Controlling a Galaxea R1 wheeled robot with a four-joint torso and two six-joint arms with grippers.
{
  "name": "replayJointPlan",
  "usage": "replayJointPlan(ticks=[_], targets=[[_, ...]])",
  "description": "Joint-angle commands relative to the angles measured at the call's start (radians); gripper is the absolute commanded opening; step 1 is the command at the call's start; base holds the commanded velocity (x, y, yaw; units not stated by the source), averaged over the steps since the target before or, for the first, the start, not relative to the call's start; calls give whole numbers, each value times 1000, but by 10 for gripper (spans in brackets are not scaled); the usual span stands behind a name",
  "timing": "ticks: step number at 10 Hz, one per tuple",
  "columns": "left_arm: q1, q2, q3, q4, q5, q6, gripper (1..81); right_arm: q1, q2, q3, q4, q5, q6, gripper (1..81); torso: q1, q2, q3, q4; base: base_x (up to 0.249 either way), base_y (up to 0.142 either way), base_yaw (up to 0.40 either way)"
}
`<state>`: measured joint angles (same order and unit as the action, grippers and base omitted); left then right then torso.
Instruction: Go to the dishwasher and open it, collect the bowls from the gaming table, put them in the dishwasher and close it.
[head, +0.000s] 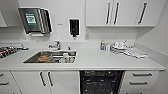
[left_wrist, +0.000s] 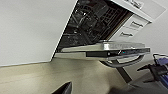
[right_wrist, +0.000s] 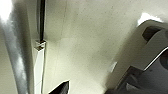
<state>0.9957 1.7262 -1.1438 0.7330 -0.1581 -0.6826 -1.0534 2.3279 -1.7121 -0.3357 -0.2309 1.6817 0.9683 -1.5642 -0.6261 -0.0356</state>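
I cannot read my left gripper's fingers (left_wrist: 63, 88): one dark tip, cut by the frame edge. Beyond it, the dishwasher (left_wrist: 100, 30) racks blur together.

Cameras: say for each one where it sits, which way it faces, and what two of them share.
Head view: high on the robot, facing forward and down at the counter, the sink and the open dishwasher; none of the robot's body is in it.
Left wrist view: low by the floor, facing the dishwasher with its door dropped open; a dark robot part at the edge.
Right wrist view: low, facing pale floor; a dark robot part at the edge.
Shared: head and left wrist views both show the open dishwasher.
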Motion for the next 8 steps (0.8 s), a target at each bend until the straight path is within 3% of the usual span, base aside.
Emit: replayJointPlan(ticks=[1,3,4,6,7,8], targets=[[83,56,-186,-6,-14,-23,811,26,-34,-12,-202,-19,-120,811,0,0,0,0,0,0,0],[137,69,-240,-3,-6,-124,811,-4,-57,35,-354,-7,-241,811,0,0,0,0,0,0,0],[165,73,-249,-3,-3,-141,811,-18,-75,74,-399,-4,-298,811,0,0,0,0,0,0,0],[208,99,-281,-3,-3,-144,811,-50,-92,131,-469,23,-445,811,0,0,0,0,0,0,0],[220,113,-301,-3,-3,-144,811,-67,-94,154,-497,33,-522,811,-64,100,0,0,0,0,0],[238,129,-317,0,-3,-144,811,-89,-88,169,-513,31,-574,811,-66,103,0,0,0,0,0]])
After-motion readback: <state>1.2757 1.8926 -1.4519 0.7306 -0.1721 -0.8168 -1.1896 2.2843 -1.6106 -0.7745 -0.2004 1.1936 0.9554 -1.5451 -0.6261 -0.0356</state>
